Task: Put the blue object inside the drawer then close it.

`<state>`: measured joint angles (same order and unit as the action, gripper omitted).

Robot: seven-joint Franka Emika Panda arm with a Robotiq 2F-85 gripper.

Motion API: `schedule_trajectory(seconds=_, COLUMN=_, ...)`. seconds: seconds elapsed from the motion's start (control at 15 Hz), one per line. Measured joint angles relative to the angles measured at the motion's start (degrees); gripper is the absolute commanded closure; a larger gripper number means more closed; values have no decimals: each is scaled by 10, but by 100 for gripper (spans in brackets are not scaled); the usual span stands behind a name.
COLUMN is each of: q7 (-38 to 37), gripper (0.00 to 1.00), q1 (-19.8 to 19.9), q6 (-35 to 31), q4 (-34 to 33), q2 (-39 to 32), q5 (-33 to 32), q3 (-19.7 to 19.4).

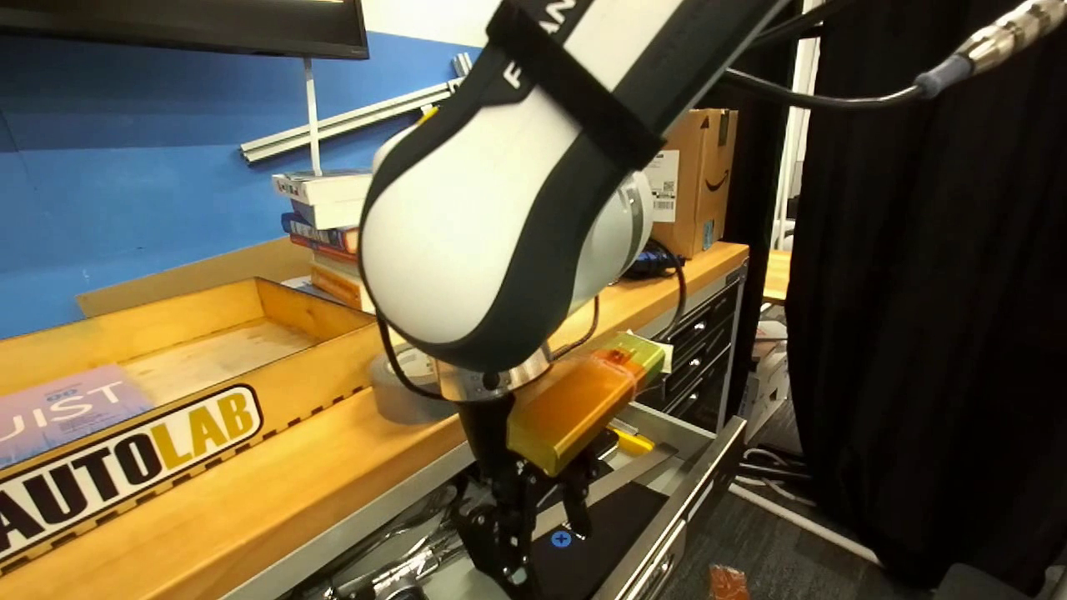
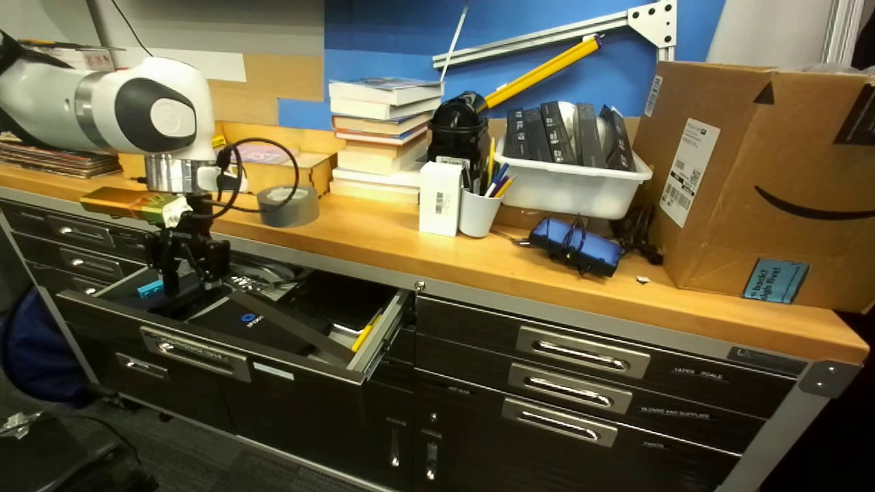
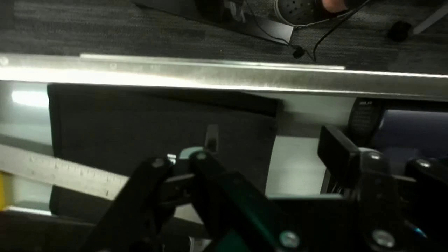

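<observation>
The drawer is pulled out; its pale front edge shows in both exterior views (image 1: 693,492) (image 2: 273,353) and in the wrist view (image 3: 210,74). The small cyan blue object (image 2: 150,288) lies inside the drawer, near its left end in that exterior view. It is hidden or out of view elsewhere. My gripper points down over the drawer in both exterior views (image 1: 548,546) (image 2: 192,283). It is just right of the blue object in an exterior view, apart from it. In the wrist view my black fingers (image 3: 273,150) are wide apart with nothing between them.
The drawer holds a flat black box (image 2: 229,322) with a blue logo, a metal ruler (image 3: 87,178) and a yellow item (image 2: 367,333). A grey tape roll (image 2: 290,206) and an open wooden box (image 1: 308,367) stand on the wooden worktop (image 2: 369,225) behind the arm.
</observation>
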<state>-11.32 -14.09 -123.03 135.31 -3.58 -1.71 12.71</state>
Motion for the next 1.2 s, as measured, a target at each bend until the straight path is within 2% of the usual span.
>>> schedule_trajectory(seconds=0.2, q7=-29, gripper=0, q1=6, q6=23, q4=23, q2=16, q5=46, q3=-3)
schedule_trajectory(seconds=0.4, q7=-28, gripper=0, q1=10, q6=37, q4=50, q2=24, q5=88, q3=-7)
schedule_trajectory(seconds=0.73, q7=-26, gripper=0, q1=22, q6=36, q4=96, q2=16, q5=98, q3=-19)
schedule_trajectory(seconds=0.93, q7=-39, gripper=0, q1=31, q6=-6, q4=103, q2=-5, q5=98, q3=-28)
schedule_trajectory(seconds=1.2, q7=-107, gripper=0, q1=34, q6=-72, q4=99, q2=-21, q5=99, q3=-34)
